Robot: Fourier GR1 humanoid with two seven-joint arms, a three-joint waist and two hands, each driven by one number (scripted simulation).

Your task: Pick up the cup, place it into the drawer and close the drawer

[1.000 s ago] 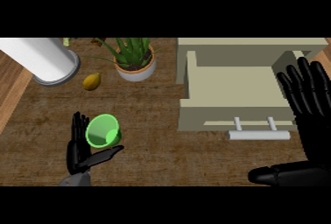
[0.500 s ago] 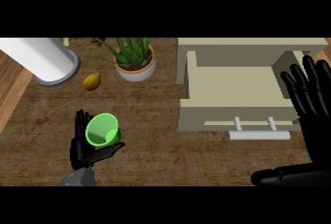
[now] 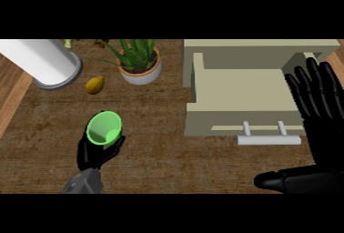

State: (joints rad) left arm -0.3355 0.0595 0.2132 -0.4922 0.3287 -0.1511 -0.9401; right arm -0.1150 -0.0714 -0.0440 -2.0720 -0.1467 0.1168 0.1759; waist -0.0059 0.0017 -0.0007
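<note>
Head view shows the left hand (image 3: 98,154) low over the counter (image 3: 161,150), its fingers and thumb curled round the green cup (image 3: 105,129), which tilts so its open mouth faces up toward the camera. Up and to the right of that hand, well apart, the beige drawer (image 3: 242,86) stands pulled open, its pale bar handle (image 3: 269,140) on the near face. The right hand (image 3: 321,98) rests at the view's right edge just beside the drawer, fingers straight and pointing up (holding nothing). Above the left hand lie a small yellow-brown fruit (image 3: 94,84), a white cylinder (image 3: 40,61) and a potted plant (image 3: 139,61).
</note>
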